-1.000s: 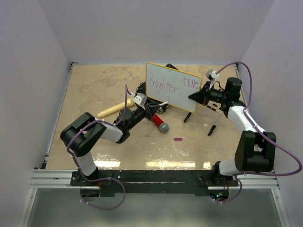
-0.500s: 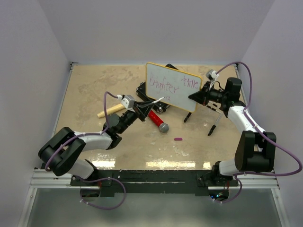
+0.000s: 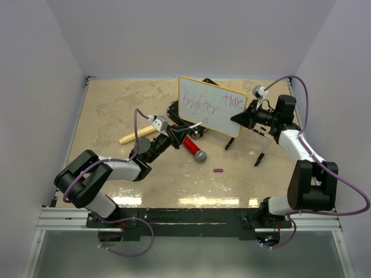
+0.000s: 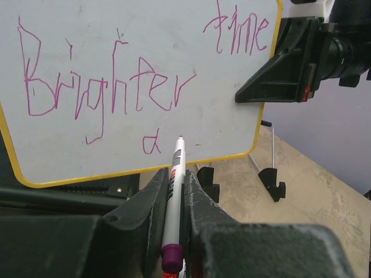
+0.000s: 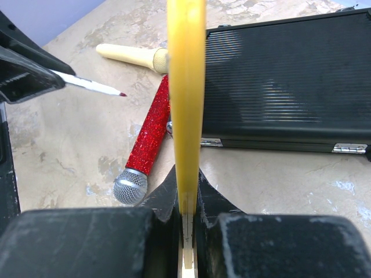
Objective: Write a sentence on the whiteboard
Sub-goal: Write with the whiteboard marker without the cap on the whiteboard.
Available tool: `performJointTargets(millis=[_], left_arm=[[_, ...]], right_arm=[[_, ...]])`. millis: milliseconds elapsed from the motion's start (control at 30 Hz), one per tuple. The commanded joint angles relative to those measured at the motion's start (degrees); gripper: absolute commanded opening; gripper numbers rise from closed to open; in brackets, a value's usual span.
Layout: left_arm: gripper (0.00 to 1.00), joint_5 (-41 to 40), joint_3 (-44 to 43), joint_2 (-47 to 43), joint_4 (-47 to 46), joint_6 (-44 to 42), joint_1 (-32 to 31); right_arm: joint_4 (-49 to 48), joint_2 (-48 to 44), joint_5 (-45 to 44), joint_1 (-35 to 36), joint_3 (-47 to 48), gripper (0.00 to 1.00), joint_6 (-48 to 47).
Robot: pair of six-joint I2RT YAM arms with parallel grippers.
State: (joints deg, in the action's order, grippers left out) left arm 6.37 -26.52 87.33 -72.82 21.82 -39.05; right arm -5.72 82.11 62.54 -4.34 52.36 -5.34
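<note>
The whiteboard (image 3: pixel 208 107) is held upright above the table, and my right gripper (image 3: pixel 239 119) is shut on its yellow right rim (image 5: pixel 185 87). The sentence (image 4: pixel 110 87) reads "Brighter time" in purple, with a small "a" below it. My left gripper (image 3: pixel 174 132) is shut on a white marker (image 4: pixel 174 191) with a purple end. The marker tip (image 4: pixel 181 138) points at the board's lower part, right of the "a". In the right wrist view the tip (image 5: pixel 122 94) stands a little off the board face.
A black case (image 5: pixel 284 81) lies behind the board. A red glitter microphone (image 3: pixel 193 149) and a cream handle (image 3: pixel 136 135) lie under my left gripper. A small purple cap (image 3: pixel 218 170) lies on the table. Black clip feet (image 3: pixel 261 153) hang below the board.
My left arm's elbow swung out to the left and the wrist drew back slightly, then eased forward. The marker tip stays by the board's lower edge. The board and right arm have not moved.
</note>
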Motion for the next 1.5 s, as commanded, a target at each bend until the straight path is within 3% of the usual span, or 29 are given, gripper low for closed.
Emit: performJointTargets(millis=[0, 567, 1467], left_arm=[[0.00, 1.2, -4.2, 4.2, -6.3, 1.2, -0.2], [0.00, 1.3, -15.2, 14.2, -3.4, -0.9, -0.9], [0.00, -1.7, -10.7, 10.8, -3.8, -3.5, -0.9]], right_arm=[[-0.3, -0.6, 1.8, 0.6, 0.1, 0.00, 0.1], [-0.4, -0.2, 2.1, 0.6, 0.2, 0.00, 0.2], [-0.4, -0.2, 2.1, 0.6, 0.1, 0.00, 0.2]])
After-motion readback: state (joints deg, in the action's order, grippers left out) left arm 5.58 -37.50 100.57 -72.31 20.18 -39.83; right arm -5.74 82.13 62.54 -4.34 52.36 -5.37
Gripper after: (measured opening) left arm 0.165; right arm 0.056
